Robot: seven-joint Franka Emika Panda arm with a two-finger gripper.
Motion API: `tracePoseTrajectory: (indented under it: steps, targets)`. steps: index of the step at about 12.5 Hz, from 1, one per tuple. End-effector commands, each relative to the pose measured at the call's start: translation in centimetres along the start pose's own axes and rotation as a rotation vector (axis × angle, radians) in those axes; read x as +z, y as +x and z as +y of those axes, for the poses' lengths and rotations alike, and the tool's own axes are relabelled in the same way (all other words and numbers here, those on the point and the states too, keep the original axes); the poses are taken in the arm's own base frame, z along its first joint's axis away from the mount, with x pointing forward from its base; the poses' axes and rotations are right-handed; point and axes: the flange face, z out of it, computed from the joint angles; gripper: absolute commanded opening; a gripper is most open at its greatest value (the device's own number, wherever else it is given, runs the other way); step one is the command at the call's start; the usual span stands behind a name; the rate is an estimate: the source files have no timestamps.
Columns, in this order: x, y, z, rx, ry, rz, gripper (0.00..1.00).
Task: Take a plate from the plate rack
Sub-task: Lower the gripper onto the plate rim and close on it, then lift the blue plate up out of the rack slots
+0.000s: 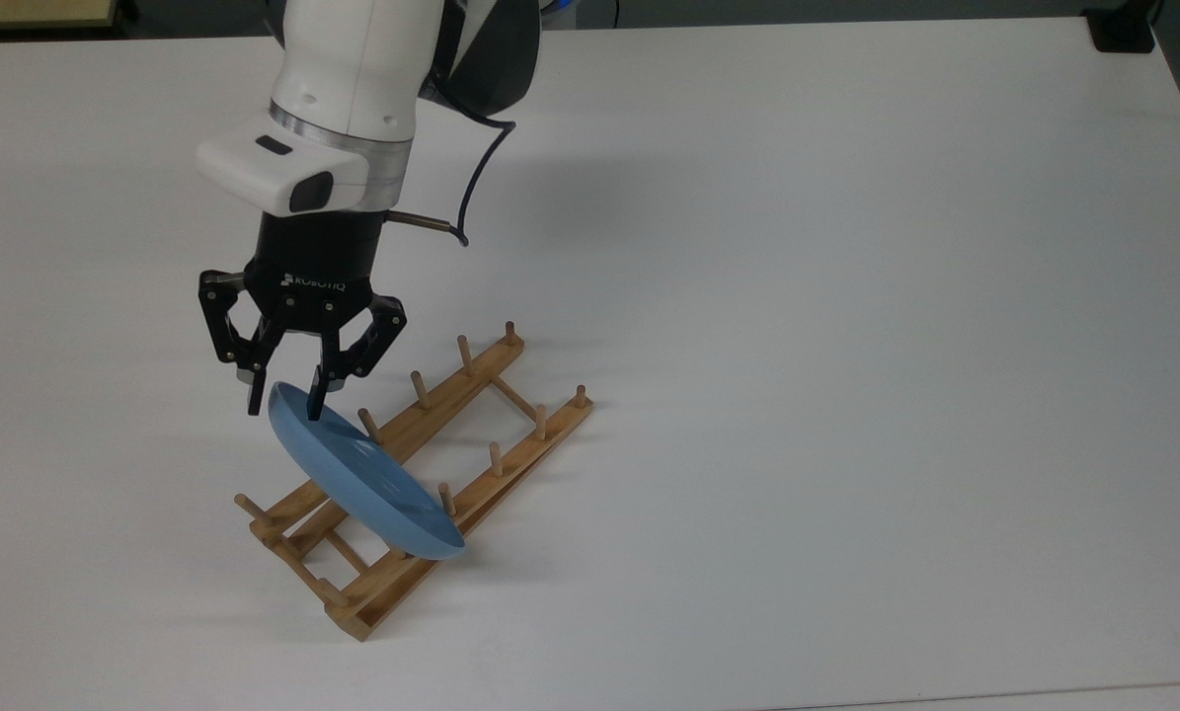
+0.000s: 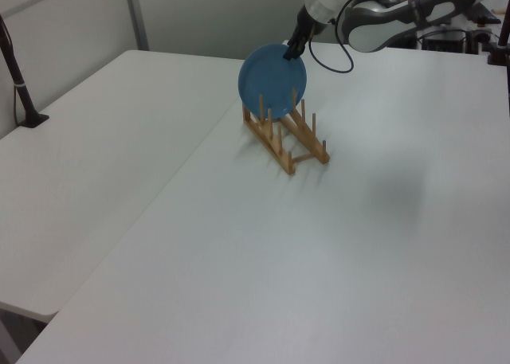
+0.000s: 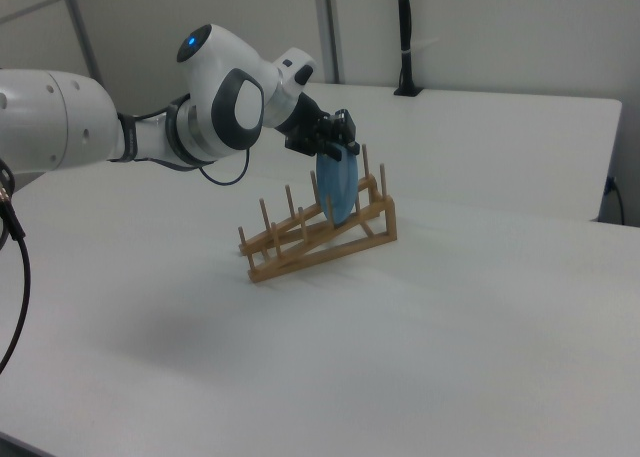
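a white desk (image 1: 846, 296) carries everything. a second white desk (image 2: 88, 165) sits just beside it on the left view's left, with a black post (image 2: 16, 69) standing on its edge.

Blue plate (image 1: 362, 474) upright in wooden rack (image 1: 471, 415)

Glossy blue plate (image 1: 357, 474), light wooden plate rack (image 1: 471, 395), matt white table (image 1: 846, 296)
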Motion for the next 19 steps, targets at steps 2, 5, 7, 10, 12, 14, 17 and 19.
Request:
tracePoseTrajectory:
  steps: [2,5,7,10,12,14,17,19]
  targets:
    - [-0.2,0.8,-0.4,0.002,-0.035,0.041,0.21]
    - [-0.5,0.9,-0.2,0.003,-0.038,0.047,0.15]
    - [-1.0,1.1,0.3,0.008,-0.041,0.056,0.11]
    - [-2.5,1.6,1.1,0.019,-0.046,0.078,0.04]
    - [-4.7,2.3,2.2,0.047,-0.051,0.109,0.04]
    - [-6.5,3.0,3.4,0.09,-0.058,0.141,0.01]
    - [-9.1,4.0,5.5,0.301,-0.043,0.19,0.0]
    - [-10.5,4.1,6.6,0.48,0.042,0.208,0.0]
